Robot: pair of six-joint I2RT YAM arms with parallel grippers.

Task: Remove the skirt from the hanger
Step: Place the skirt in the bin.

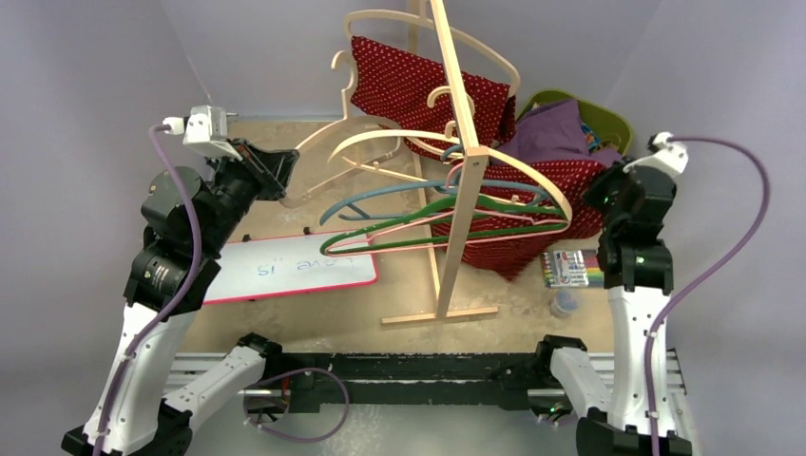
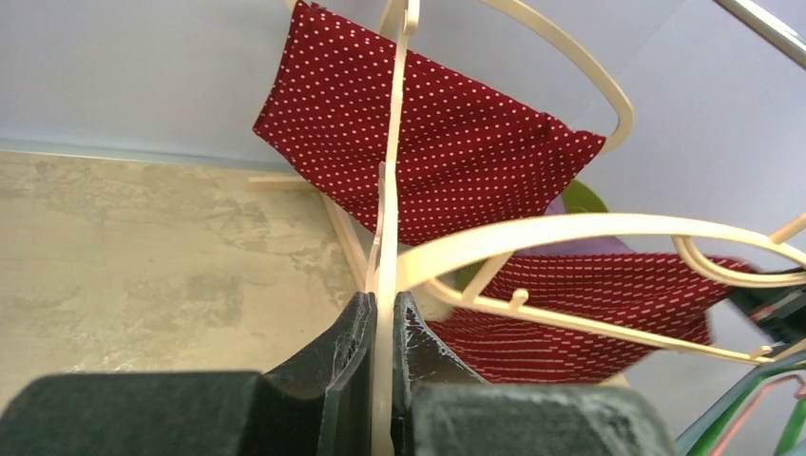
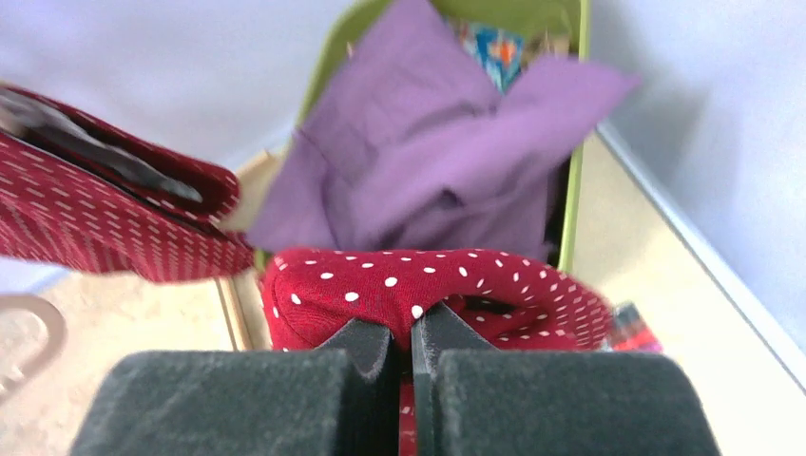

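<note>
The red white-dotted skirt shows in two stretches: one high on the rack (image 1: 409,85) and one lower right (image 1: 532,223). I cannot tell whether they are one piece. My left gripper (image 1: 282,176) is shut on the thin edge of a cream wooden hanger (image 1: 328,142). In the left wrist view the fingers (image 2: 356,328) pinch that hanger (image 2: 390,190), with the skirt (image 2: 447,142) beyond. My right gripper (image 1: 597,195) is shut on the skirt's right edge. In the right wrist view the fabric (image 3: 428,280) bulges over the closed gripper (image 3: 411,332).
A wooden rack (image 1: 461,190) stands mid-table with several cream, green, blue and pink hangers. A green basket (image 1: 608,119) with purple cloth (image 1: 551,128) sits back right. A whiteboard (image 1: 285,266) lies at the left. A marker pack (image 1: 570,268) and a small cup (image 1: 565,304) lie at the right.
</note>
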